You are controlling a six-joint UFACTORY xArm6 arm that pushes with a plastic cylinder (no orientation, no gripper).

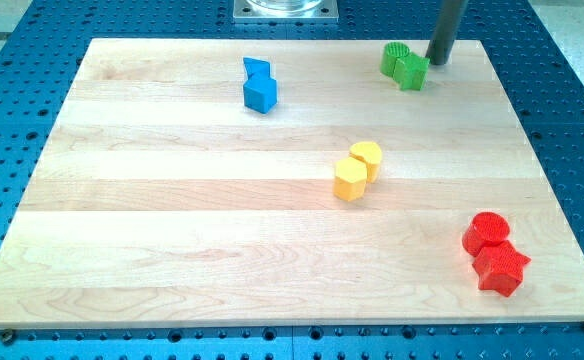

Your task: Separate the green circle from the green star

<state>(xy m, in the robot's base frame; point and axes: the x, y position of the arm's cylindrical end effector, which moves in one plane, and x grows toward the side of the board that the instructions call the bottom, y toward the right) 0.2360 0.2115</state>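
The green circle (395, 57) and the green star (411, 71) sit touching each other near the view's top right of the wooden board. The circle is at the upper left of the pair, the star at the lower right. My tip (438, 61) is just to the right of the pair, close beside the green star's upper right side; I cannot tell whether it touches it.
Two blue blocks (259, 85) touch at the view's upper left of centre. A yellow hexagon (350, 181) and a yellow heart (366, 158) touch at the centre. A red circle (487, 233) and a red star (501, 268) touch at the lower right. The board's top edge (292, 40) lies close behind the green pair.
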